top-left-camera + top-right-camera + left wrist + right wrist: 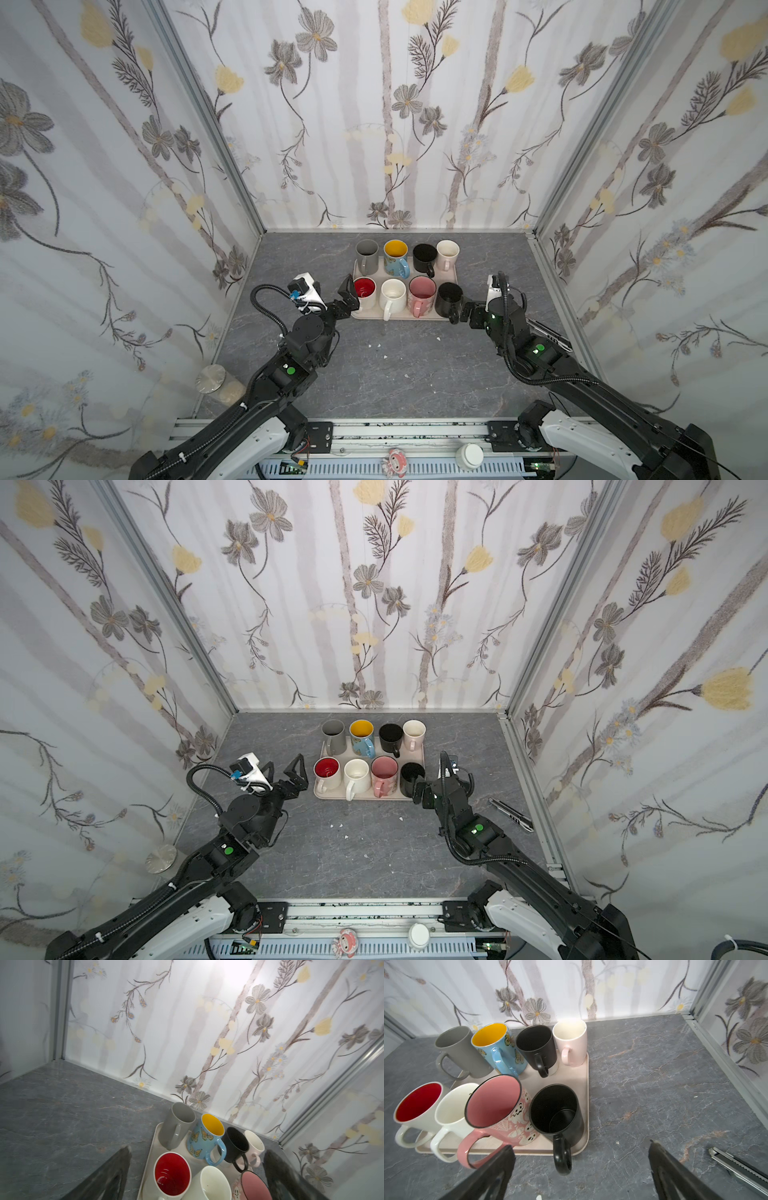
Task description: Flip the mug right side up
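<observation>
Just beyond right gripper [580, 1145], black mug [556, 1113], upright

Bright, even, diffuse light from above; shadows soft and faint on table [399, 374]. Hot glare patch washes out back wall [234, 974] in left wrist view. My left gripper [197, 1150] and my right gripper [580, 1143] blurred, too close for focus. Wide-angle bending toward edges in both top views.
</observation>
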You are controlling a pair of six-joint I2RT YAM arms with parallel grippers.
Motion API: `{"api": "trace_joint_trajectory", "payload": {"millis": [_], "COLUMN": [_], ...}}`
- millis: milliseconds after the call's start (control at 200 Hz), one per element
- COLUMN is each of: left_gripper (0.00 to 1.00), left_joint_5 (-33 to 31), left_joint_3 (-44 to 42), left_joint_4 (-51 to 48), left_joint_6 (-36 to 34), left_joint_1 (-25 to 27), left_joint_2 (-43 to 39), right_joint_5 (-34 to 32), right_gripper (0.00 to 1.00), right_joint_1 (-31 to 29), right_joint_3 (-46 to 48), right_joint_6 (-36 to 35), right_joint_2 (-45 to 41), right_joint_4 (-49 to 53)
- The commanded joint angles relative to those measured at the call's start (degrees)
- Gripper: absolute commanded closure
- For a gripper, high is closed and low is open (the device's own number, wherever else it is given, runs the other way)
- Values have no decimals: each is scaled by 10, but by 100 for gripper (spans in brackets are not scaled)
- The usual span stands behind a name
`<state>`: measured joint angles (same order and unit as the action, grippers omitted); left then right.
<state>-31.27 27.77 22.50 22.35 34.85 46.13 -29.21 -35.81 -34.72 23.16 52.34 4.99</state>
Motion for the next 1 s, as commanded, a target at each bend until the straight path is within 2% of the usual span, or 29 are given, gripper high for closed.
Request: {"api": "trace_joint_trajectory", "payload": {"millis": [0, 190, 295, 395, 565, 714, 769, 884, 929, 964, 994], "left_gripper": [0, 0, 0, 0, 0, 0, 0, 0, 0, 0, 0], "left_joint_5": [-50, -21, -16, 5, 59, 113, 108, 160, 182, 184, 181], "left_joint_3": [9, 21, 32, -4, -110, -137, -132, -137, -147, -160, -155], "left_joint_4": [48, 108, 97, 169, 419, 521, 505, 518, 544, 609, 564], "left_joint_6": [-55, -157, -176, -185, -240, -249, -236, -214, -203, -212, -201], "left_joint_1": [-36, -143, -204, -245, -254, -258, -264, -293, -305, -307, -307], "left_joint_2": [39, 151, 241, 302, 348, 410, 413, 420, 435, 462, 449], "right_joint_5": [-66, -75, -50, -42, -43, -36, -30, -5, -3, -6, -12], "right_gripper": [0, 0, 0, 0, 0, 0, 0, 0, 0, 0, 0], "right_joint_1": [2, 14, 28, 34, 40, 48, 53, 58, 60, 61, 61], "right_joint_3": [7, 36, 46, 50, 55, 75, 91, 136, 154, 167, 177], "right_joint_6": [25, 17, 10, 2, -7, -25, -30, -46, -54, -60, -67], "right_joint_2": [-4, -19, -31, -39, -47, -52, -58, -82, -91, -96, -99], "right_joint_4": [-31, -72, -84, -90, -93, -128, -155, -230, -260, -285, -305]}}
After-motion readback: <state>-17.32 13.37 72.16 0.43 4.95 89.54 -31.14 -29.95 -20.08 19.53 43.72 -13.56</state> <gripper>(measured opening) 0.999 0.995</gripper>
